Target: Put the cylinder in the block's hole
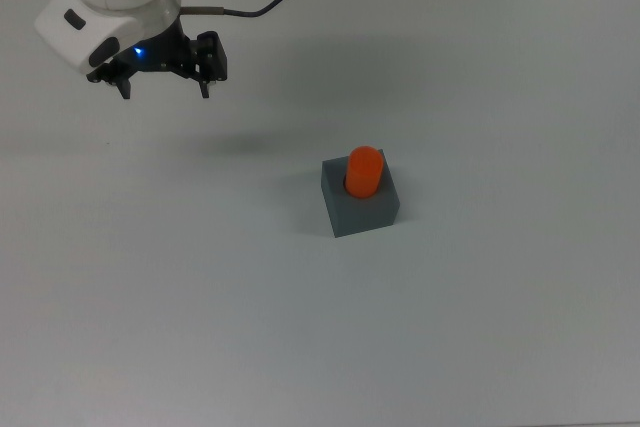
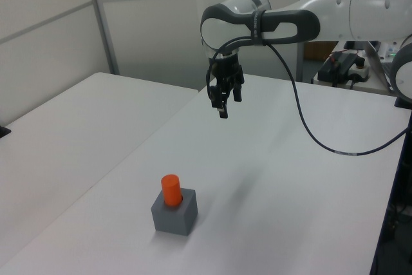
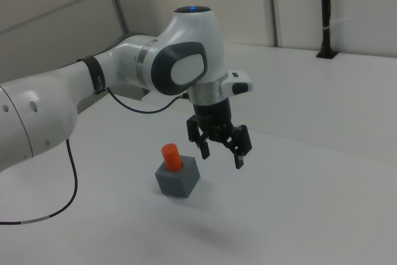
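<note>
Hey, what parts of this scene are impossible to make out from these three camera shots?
- Hole in the dark grey matte cube: hidden in every view by the small bright orange cylinder standing in it, so its depth is unknown.
- Arm base: cut off by the frame edges in all views.
- Open black two-finger gripper: pad surfaces too small to read.

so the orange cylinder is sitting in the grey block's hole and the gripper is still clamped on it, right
Not quite. The cylinder does stand in the block, but the gripper is not on it: the top view shows it open, empty, and well away toward the top view's upper left. The left view also shows it high above the table.
</note>
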Action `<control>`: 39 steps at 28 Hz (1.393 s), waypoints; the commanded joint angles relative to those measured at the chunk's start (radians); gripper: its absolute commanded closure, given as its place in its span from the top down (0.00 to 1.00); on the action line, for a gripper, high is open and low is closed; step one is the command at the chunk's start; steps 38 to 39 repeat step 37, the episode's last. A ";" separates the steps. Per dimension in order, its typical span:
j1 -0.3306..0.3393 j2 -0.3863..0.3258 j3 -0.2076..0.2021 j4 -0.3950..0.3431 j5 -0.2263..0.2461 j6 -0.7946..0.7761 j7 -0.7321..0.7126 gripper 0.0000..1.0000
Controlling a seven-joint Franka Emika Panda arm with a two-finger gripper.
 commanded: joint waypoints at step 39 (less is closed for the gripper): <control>0.008 0.017 -0.004 -0.016 -0.012 0.003 -0.018 1.00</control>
